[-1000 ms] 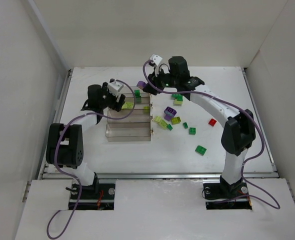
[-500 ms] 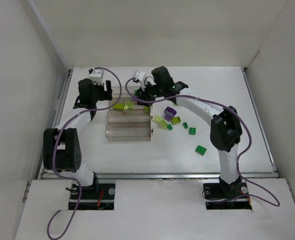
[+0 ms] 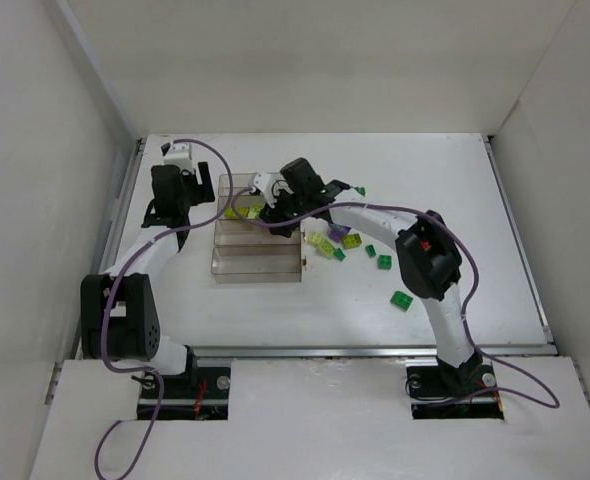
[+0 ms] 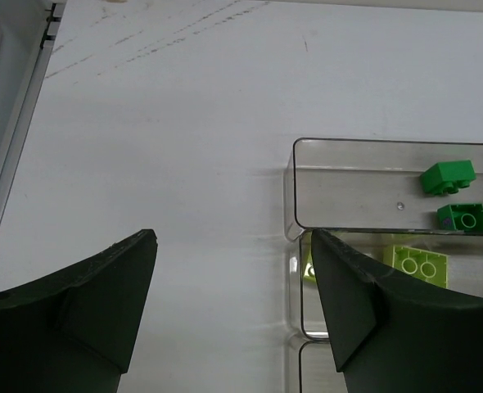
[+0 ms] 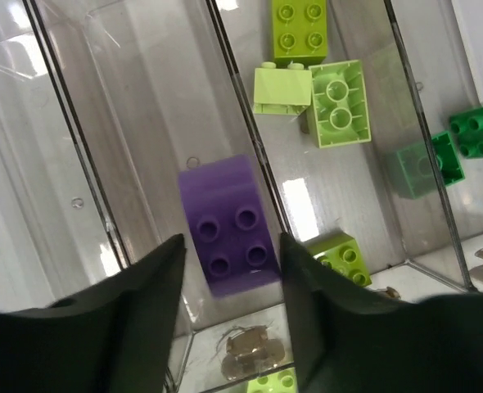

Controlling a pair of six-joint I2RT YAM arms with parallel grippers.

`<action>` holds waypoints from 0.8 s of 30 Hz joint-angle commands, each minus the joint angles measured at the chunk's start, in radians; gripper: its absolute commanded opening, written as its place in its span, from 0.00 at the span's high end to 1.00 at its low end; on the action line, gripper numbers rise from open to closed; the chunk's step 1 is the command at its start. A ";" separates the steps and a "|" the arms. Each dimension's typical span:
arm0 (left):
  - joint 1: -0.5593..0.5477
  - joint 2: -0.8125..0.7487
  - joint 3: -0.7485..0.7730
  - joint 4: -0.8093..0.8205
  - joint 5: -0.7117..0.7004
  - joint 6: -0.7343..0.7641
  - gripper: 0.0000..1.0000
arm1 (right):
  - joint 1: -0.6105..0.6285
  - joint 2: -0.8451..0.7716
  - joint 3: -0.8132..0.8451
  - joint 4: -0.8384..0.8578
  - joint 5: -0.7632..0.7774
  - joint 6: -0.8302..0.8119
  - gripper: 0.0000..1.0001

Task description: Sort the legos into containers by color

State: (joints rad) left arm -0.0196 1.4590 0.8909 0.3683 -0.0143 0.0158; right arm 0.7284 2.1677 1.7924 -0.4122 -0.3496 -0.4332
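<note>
White/blk arms (purple cables)

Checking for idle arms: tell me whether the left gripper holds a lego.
No, the left gripper stands open over bare table, holding nothing.

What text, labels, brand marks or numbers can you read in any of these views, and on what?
No legible text in any view.
Studs of the purple brick: blurred, nothing reads.
Studs of the yellow-green bricks: no mark can be made out.
Dark green bricks: too small to tell.
Walls of the bins: no label or number shows.
</note>
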 commanded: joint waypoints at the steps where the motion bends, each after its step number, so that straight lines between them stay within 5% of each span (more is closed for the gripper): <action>1: -0.003 -0.051 -0.018 0.041 0.025 -0.008 0.27 | 0.011 -0.026 0.004 0.038 0.044 -0.012 0.40; 15: -0.023 -0.060 -0.018 0.060 0.126 0.077 0.27 | -0.033 -0.258 -0.056 0.115 0.221 0.174 0.09; 21: -0.043 -0.060 -0.029 0.069 0.223 0.119 0.27 | -0.196 -0.304 -0.166 0.006 0.172 0.281 0.07; 24: -0.043 -0.051 -0.029 0.080 0.255 0.128 0.27 | -0.222 -0.246 -0.175 -0.086 0.294 0.254 0.07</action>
State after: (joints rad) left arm -0.0631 1.4441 0.8734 0.3820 0.1761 0.1150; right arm 0.5159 1.8580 1.6558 -0.3820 -0.1390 -0.2016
